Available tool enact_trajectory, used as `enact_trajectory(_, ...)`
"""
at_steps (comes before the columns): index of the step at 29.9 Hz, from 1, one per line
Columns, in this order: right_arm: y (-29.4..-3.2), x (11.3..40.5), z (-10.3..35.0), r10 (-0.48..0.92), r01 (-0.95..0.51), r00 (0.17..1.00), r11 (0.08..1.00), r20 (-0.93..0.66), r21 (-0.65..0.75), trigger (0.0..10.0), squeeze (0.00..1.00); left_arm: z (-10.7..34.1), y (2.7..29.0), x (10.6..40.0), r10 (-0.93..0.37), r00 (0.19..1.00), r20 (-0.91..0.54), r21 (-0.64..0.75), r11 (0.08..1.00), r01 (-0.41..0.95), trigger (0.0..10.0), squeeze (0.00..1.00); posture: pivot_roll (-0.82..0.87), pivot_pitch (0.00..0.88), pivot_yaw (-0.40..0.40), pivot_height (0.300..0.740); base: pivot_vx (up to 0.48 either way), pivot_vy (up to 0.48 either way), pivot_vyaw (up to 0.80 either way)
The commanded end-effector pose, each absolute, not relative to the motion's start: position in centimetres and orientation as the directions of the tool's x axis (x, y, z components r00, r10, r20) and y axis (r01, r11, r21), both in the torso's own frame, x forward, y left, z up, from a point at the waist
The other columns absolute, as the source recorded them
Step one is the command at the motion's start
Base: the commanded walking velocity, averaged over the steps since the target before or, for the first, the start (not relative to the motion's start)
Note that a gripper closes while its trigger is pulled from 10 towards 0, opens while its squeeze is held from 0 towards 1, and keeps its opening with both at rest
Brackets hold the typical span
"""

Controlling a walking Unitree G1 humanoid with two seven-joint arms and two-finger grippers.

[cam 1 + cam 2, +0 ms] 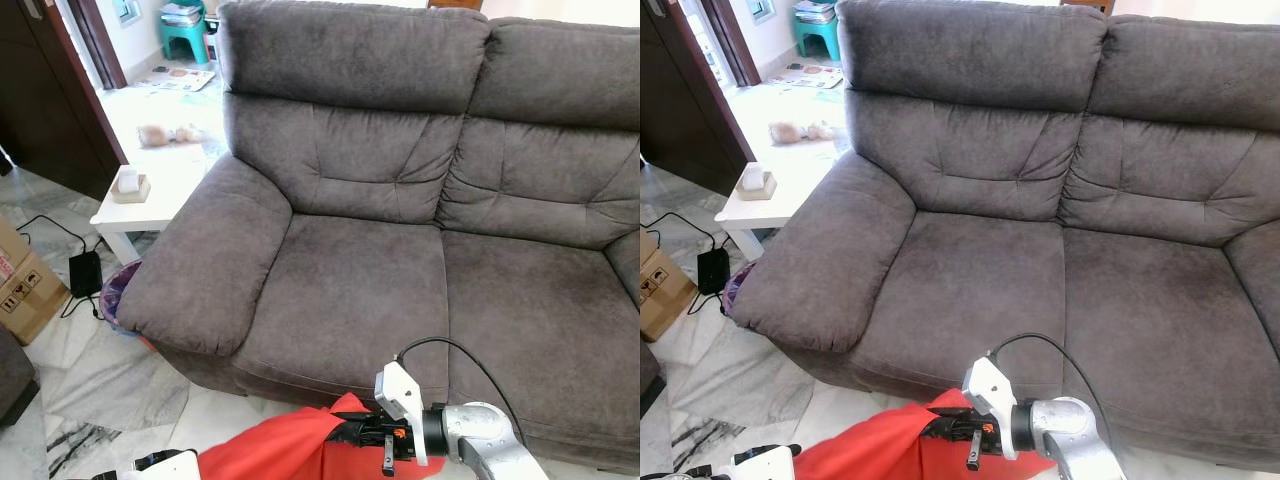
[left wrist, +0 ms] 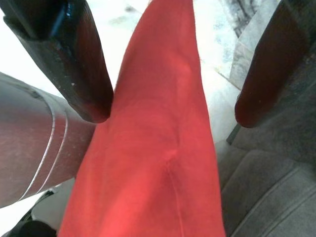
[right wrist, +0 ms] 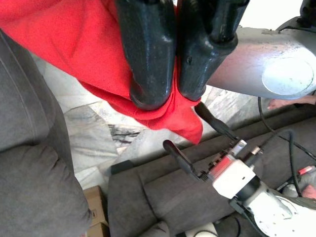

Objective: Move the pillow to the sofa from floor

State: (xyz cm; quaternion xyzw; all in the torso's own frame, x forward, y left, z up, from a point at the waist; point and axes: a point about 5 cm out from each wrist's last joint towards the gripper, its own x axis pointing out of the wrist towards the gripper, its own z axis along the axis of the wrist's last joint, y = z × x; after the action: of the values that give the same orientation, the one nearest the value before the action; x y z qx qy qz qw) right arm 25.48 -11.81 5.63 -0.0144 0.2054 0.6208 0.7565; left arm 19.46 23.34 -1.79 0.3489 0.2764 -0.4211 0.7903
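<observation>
Only the right gripper holds the red pillow (image 1: 275,450) off the floor before the sofa (image 1: 400,280): right gripper (image 3: 164,96) fingers pinch it, left gripper (image 2: 170,108) fingers straddle it open; placing remains.

A white side table (image 1: 150,205) holds a tissue box (image 1: 130,184); cardboard box (image 1: 25,285) nearby.
</observation>
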Motion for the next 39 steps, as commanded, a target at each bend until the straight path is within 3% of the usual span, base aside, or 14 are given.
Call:
enact_trajectory(1, -10.9, 25.8, 7.7, 0.966, -0.968, 0.127, 0.17, -0.227, 0.184, 10.0, 0.0, -2.3, 23.5, 19.1, -0.457, 0.487, -0.744, 0.324, 0.391, 0.861, 10.0, 0.0, 0.13, 0.092, 0.01, 0.74, 0.0, 0.0, 0.0)
enact_trajectory(3, -11.0, 25.8, 7.7, 0.965, -0.968, 0.125, 0.169, -0.229, 0.184, 10.0, 0.0, -2.3, 23.3, 19.6, -0.457, 0.509, -0.73, 0.331, 0.415, 0.847, 10.0, 0.0, 0.13, 0.092, 0.009, 0.74, 0.0, 0.0, 0.0)
enact_trajectory(13, -11.3, 25.7, 7.8, 0.965, -0.967, 0.126, 0.171, -0.231, 0.188, 10.0, 0.0, -3.1, 23.2, 19.2, -0.452, 0.465, -0.761, 0.311, 0.375, 0.873, 10.0, 0.0, 0.12, 0.097, 0.006, 0.74, 0.0, 0.0, 0.0)
enact_trajectory(14, -11.3, 25.7, 7.9, 0.965, -0.967, 0.126, 0.171, -0.232, 0.188, 10.0, 0.0, -3.2, 23.3, 19.1, -0.449, 0.463, -0.764, 0.309, 0.374, 0.874, 7.7, 0.0, 0.12, 0.099, 0.004, 0.74, 0.0, 0.0, 0.0)
enact_trajectory(16, -11.3, 25.7, 7.9, 0.964, -0.967, 0.125, 0.171, -0.233, 0.188, 10.0, 0.0, -3.3, 23.3, 19.0, -0.447, 0.461, -0.767, 0.307, 0.374, 0.875, 7.7, 0.0, 0.12, 0.099, 0.004, 0.74, 0.0, 0.0, 0.0)
enact_trajectory(17, -11.3, 25.7, 7.9, 0.965, -0.967, 0.124, 0.17, -0.233, 0.189, 10.0, 0.0, -3.4, 23.4, 18.9, -0.444, 0.458, -0.77, 0.302, 0.378, 0.875, 0.0, 0.0, 0.12, 0.099, 0.004, 0.74, 0.0, 0.0, 0.0)
enact_trajectory(28, -11.4, 25.7, 7.9, 0.963, -0.966, 0.131, 0.177, -0.235, 0.188, 10.0, 0.0, -3.6, 23.9, 18.8, -0.427, 0.443, -0.788, 0.301, 0.361, 0.883, 0.0, 0.0, 0.12, 0.1, 0.004, 0.74, 0.0, 0.0, 0.0)
enact_trajectory(39, -11.5, 25.7, 7.8, 0.96, -0.965, 0.134, 0.183, -0.245, 0.187, 10.0, 0.0, -3.8, 24.1, 18.7, -0.418, 0.396, -0.818, 0.294, 0.287, 0.912, 0.0, 0.0, 0.12, 0.1, 0.006, 0.74, 0.0, 0.0, 0.0)
